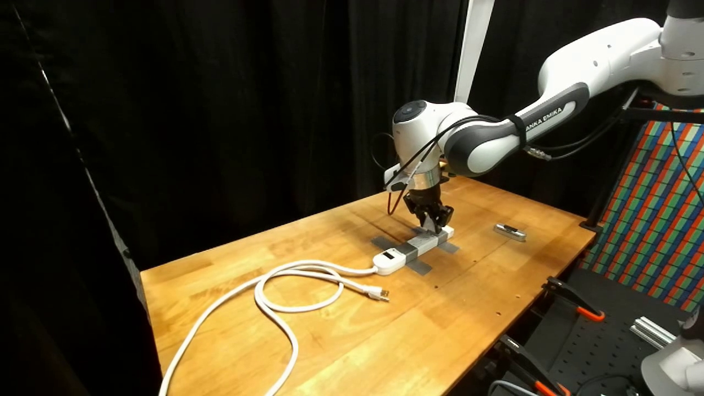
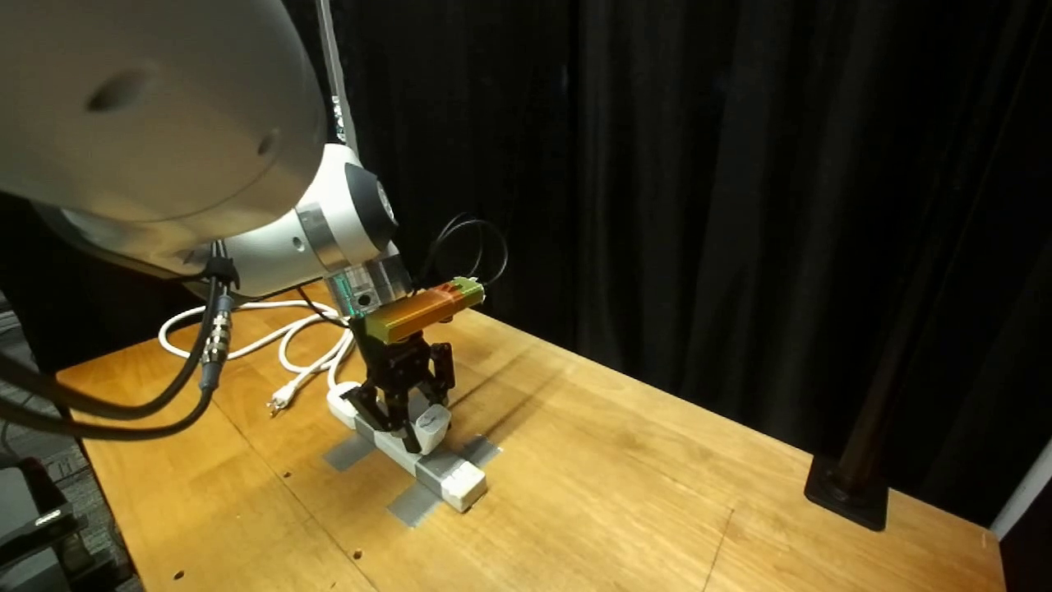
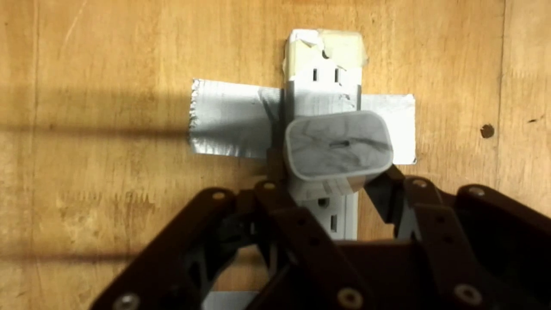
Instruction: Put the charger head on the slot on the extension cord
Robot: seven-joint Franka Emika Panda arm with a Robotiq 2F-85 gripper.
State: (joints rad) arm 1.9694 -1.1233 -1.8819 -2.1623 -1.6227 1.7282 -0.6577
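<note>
The charger head is a small white block with a grey marbled top and one port. It shows between the fingers of my gripper in the wrist view, turned slightly. The fingers press on its two sides. In an exterior view the charger head is in the grip right over the extension cord, tilted a little. Whether its prongs touch the slots is hidden. The white extension cord lies taped to the table in an exterior view. In the wrist view the extension cord shows outlet slots on both sides of the charger head.
Grey tape strips cross the power strip. A white cable loops over the table and ends in a plug. A small silver and dark object lies on the table. A black post base stands at the far edge.
</note>
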